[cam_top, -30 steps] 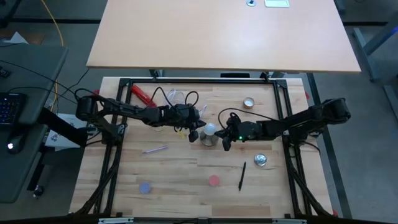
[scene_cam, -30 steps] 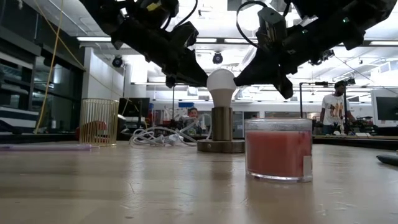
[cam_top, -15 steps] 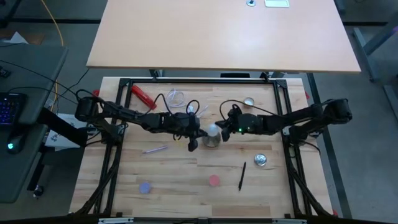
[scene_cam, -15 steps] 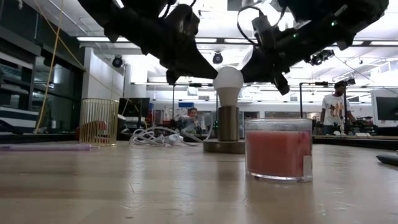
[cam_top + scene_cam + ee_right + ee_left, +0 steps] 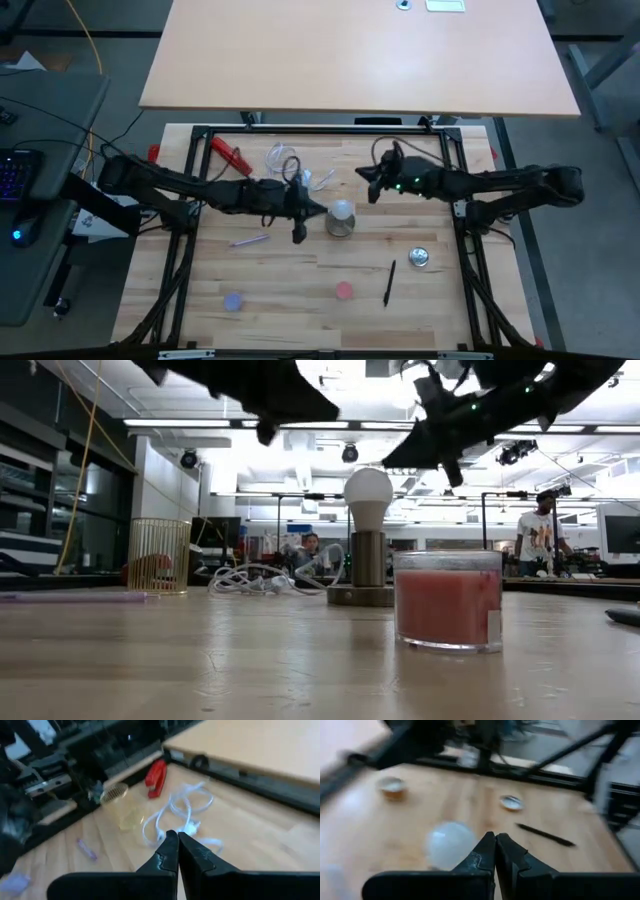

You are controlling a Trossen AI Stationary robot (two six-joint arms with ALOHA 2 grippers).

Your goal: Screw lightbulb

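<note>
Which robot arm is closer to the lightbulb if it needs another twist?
Probably the left. Its gripper sits just beside the lightbulb, jaws shut and empty. The right gripper is farther off, over to the right, also shut.

Wood table [image 5: 300, 280]: socket stand [image 5: 341, 224], pink candle [image 5: 344, 291], black pen [image 5: 389, 283], white cable [image 5: 285, 162], red stapler [image 5: 229, 152].

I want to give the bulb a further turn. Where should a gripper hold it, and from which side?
Grip the lightbulb across the widest part of its round white globe, coming from above. It stands upright in the socket stand, so only the globe is exposed; its screw base is hidden. Both the left gripper and right gripper are shut and off it.
</note>
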